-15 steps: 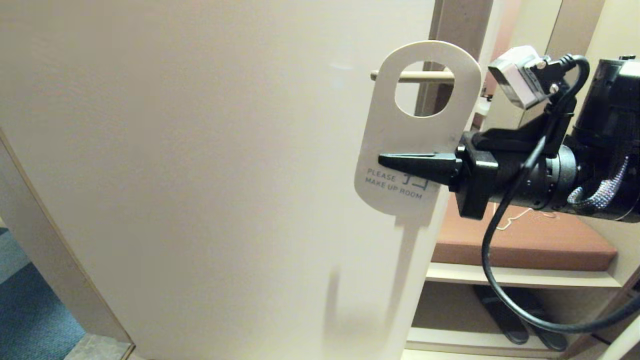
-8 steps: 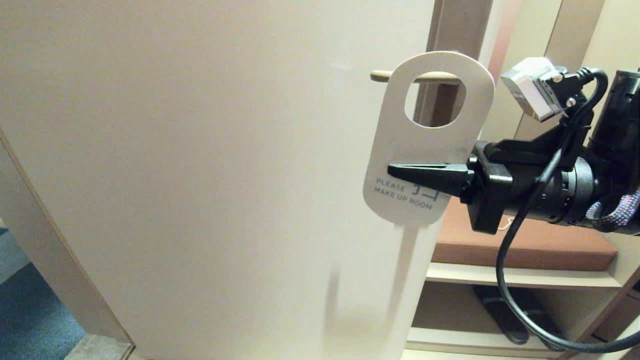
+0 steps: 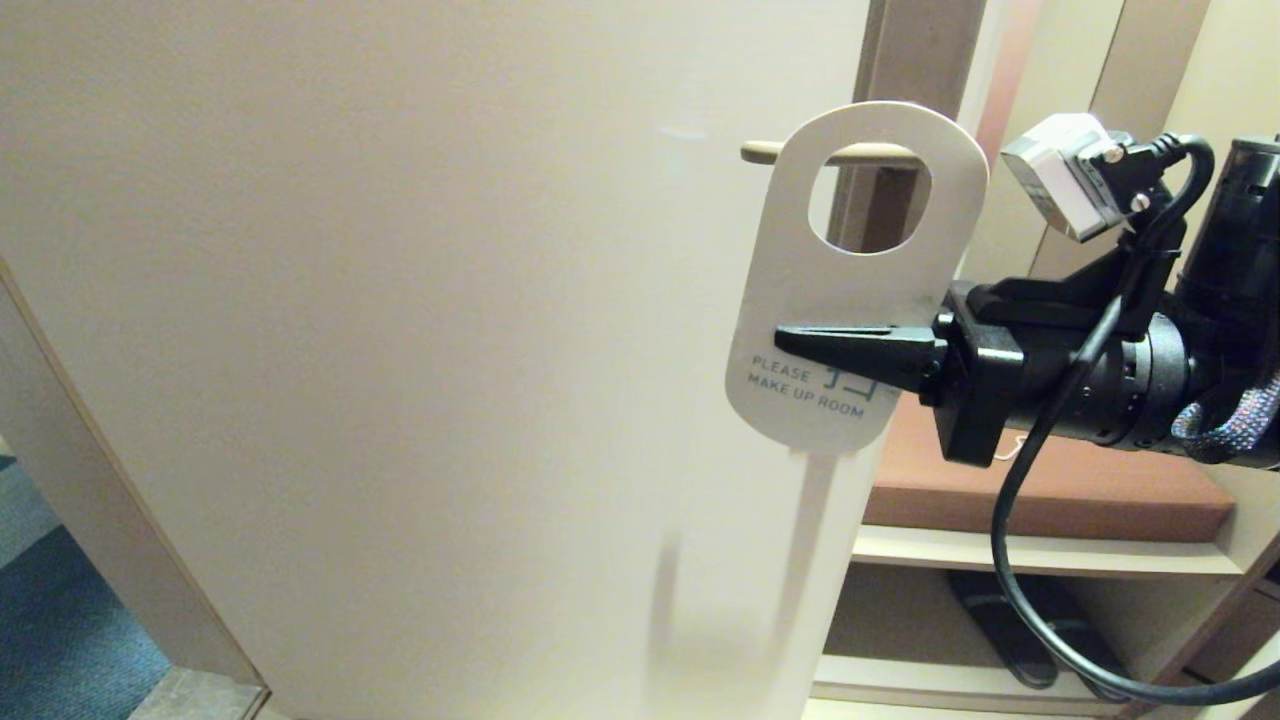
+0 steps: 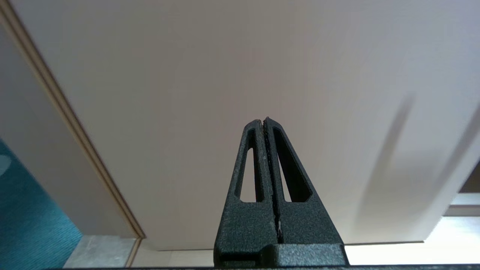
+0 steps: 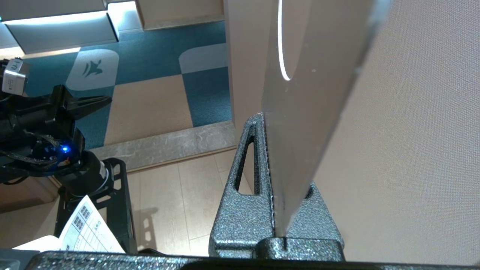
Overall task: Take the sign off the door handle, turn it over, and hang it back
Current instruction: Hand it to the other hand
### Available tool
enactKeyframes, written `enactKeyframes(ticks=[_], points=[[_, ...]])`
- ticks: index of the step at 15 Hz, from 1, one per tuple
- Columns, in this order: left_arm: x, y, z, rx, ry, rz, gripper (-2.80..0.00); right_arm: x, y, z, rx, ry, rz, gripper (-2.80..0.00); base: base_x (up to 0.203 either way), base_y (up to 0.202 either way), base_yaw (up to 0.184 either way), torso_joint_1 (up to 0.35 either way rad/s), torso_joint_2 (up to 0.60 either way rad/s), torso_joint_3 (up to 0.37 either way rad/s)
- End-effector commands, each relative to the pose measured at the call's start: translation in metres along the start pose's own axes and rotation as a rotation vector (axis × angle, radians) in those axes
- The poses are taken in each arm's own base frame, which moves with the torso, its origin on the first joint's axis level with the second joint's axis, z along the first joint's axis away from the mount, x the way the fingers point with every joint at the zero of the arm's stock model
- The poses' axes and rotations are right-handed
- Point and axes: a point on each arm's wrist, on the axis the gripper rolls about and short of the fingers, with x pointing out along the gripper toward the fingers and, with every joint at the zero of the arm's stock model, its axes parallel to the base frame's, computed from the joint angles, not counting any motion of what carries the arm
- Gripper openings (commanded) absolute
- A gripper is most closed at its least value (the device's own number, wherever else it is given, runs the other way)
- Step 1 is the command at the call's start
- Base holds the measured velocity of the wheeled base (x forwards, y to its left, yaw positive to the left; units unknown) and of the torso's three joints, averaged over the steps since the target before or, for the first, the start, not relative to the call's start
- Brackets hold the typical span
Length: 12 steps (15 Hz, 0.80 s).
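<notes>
- We are seeing the right gripper (image 3: 800, 342) reaching in from the right side of the head view, its fingers pressed together on the sign (image 3: 858, 290), pinching the card across its lower half just above the printed text.
- In the right wrist view the same gripper (image 5: 268, 123) is showing the sign (image 5: 307, 112) edge-on, clamped between the two black fingers (image 5: 247, 180), with the card running out past the fingertips.
- The sign is standing roughly upright, tilted slightly, with its white "PLEASE MAKE UP ROOM" face turned toward the head camera and its rounded, holed end on top.
- The door handle (image 3: 765, 152) is showing as a slim horizontal bar behind the sign; part of the bar is visible through the hole near its upper edge, and its free tip is sticking out on the left of the card. We cannot tell whether the card is resting on the handle.
- The door (image 3: 430, 360) is filling the view behind and to the left of the sign.
- The left gripper (image 4: 264, 122) is sitting low in front of the door, fingers pressed together on nothing; it also appears in the right wrist view (image 5: 107, 100).
</notes>
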Motion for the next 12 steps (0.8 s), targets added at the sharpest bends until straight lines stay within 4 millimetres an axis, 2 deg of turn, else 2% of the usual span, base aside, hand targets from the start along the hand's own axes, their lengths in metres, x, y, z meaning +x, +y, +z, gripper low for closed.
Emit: enactKeyframes(ticks=[1,3,6,9,12], points=[[-0.002,0.0,0.012,-0.004,-0.027,-0.026,-2.8,0.001,-0.001,-0.002,0.004,0.005,0.005,-2.8,0.0,0.0,0.0,0.0,0.0,0.0],[0.002,0.001,0.028,-0.015,-0.008,-0.068,-2.8,0.003,-0.002,-0.003,0.007,0.01,0.008,-2.8,0.0,0.0,0.0,0.0,0.0,0.0],[0.014,0.003,0.07,-0.063,0.006,-0.154,-2.8,0.004,-0.003,-0.002,0.004,0.006,0.008,-2.8,0.0,0.0,0.0,0.0,0.0,0.0],[0.046,0.003,0.11,-0.109,0.017,-0.292,-2.8,0.004,-0.003,-0.001,0.001,0.003,0.006,-2.8,0.0,0.0,0.0,0.0,0.0,0.0],[0.073,-0.008,0.128,-0.152,0.013,-0.475,-2.8,0.003,-0.002,0.001,-0.002,-0.002,0.006,-2.8,0.0,0.0,0.0,0.0,0.0,0.0]])
